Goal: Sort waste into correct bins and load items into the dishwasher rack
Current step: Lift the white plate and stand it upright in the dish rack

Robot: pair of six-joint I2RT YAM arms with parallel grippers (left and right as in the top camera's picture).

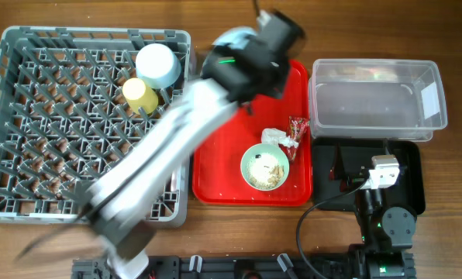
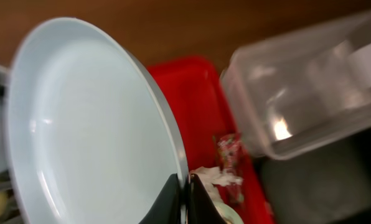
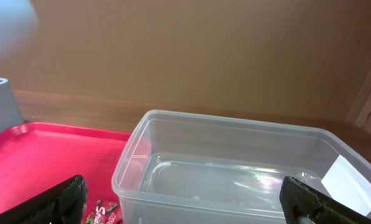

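Observation:
My left gripper [image 2: 185, 200] is shut on the rim of the pale blue plate [image 2: 92, 124] and holds it tilted on edge above the red tray's far left. In the overhead view the blurred left arm [image 1: 243, 70] hides part of the plate. The mint green bowl [image 1: 265, 167] holds rice-like scraps. The white tissue [image 1: 276, 138] and red wrapper [image 1: 297, 128] lie beside it. The pale blue small bowl [image 1: 157, 64] and yellow cup [image 1: 140, 93] stand in the grey rack [image 1: 29, 116]. My right gripper [image 3: 182, 186] is open and empty, facing the clear tub [image 3: 235, 174] from over the black tray [image 1: 411, 159]. Spoon and fork are out of view.
The red serving tray [image 1: 215, 167] lies between the rack and the bins. The clear tub [image 1: 378, 93] sits at the far right, with the black tray in front of it. The left arm stretches diagonally across the rack's front right corner.

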